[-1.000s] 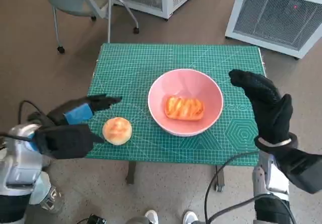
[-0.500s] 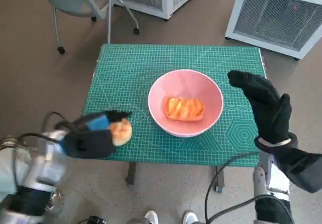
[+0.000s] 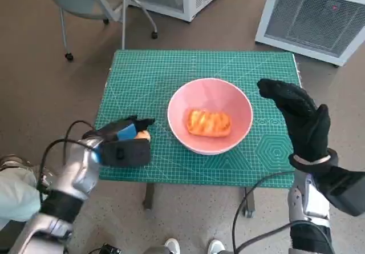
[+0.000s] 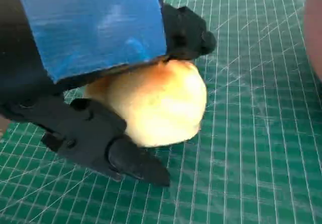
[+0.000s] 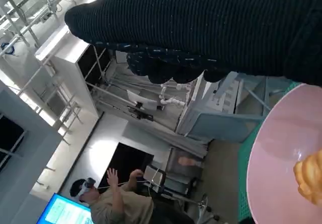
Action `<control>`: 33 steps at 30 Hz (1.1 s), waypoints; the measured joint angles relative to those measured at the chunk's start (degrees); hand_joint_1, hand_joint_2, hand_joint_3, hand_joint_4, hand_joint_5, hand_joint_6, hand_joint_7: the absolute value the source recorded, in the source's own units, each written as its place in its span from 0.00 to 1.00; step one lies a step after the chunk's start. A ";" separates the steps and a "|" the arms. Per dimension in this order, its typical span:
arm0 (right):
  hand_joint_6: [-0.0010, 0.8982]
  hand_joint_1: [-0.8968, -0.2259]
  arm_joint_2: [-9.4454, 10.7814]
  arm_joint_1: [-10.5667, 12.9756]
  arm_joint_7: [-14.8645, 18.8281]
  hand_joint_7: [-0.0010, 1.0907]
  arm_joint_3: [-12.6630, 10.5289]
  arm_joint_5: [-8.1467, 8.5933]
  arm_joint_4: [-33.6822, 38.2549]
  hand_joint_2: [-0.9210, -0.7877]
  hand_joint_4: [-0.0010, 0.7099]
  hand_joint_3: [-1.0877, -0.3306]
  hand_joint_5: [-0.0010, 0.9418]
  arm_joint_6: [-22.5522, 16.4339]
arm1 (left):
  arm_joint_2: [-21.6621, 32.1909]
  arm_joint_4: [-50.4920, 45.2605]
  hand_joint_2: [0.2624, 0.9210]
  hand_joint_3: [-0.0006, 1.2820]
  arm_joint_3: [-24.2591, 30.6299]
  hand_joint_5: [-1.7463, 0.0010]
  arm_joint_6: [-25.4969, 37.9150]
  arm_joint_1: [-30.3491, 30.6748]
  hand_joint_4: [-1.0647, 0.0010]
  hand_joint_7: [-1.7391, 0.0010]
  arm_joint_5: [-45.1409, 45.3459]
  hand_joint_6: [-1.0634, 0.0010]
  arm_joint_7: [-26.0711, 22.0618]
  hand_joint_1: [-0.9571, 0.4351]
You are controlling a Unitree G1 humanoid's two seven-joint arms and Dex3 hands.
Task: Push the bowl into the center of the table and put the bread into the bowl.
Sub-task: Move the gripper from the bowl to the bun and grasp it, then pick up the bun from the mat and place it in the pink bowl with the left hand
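- The bowl is pink, round and deep, standing upright near the middle of the counter, a little toward its front edge. The right wrist view shows part of its smooth rim and inner wall.
- Inside the bowl lies a golden, glazed pastry with ridges across its top, resting flat on the bottom.
- The bread roll is a round, pale-yellow bun with a browner top. It sits on the counter's green gridded mat near the front left corner, well apart from the bowl, with the left robot hand closed round it, so that from above only a sliver of the roll shows.
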 measured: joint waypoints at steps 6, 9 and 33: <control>0.00 0.38 -0.01 0.21 -0.03 0.34 -0.09 -0.07 -0.85 0.00 0.11 0.45 0.00 0.00 | -0.08 4.27 0.95 0.04 -0.96 0.37 -5.71 -1.08 0.29 0.46 1.40 0.34 8.18 0.69; 0.00 0.38 -0.13 0.43 -0.04 0.34 -0.34 -0.06 -0.99 0.00 0.11 0.45 0.00 0.00 | 0.71 4.69 0.97 0.04 -0.93 0.35 -8.37 -0.66 0.30 0.41 1.39 0.35 9.86 0.69; 0.00 0.38 -0.11 0.49 -0.89 0.34 -0.38 -0.59 -0.59 0.00 0.11 0.45 0.00 -0.51 | 3.95 -17.08 0.99 0.04 6.96 0.35 -4.44 6.54 0.33 0.34 -4.18 0.39 1.46 0.69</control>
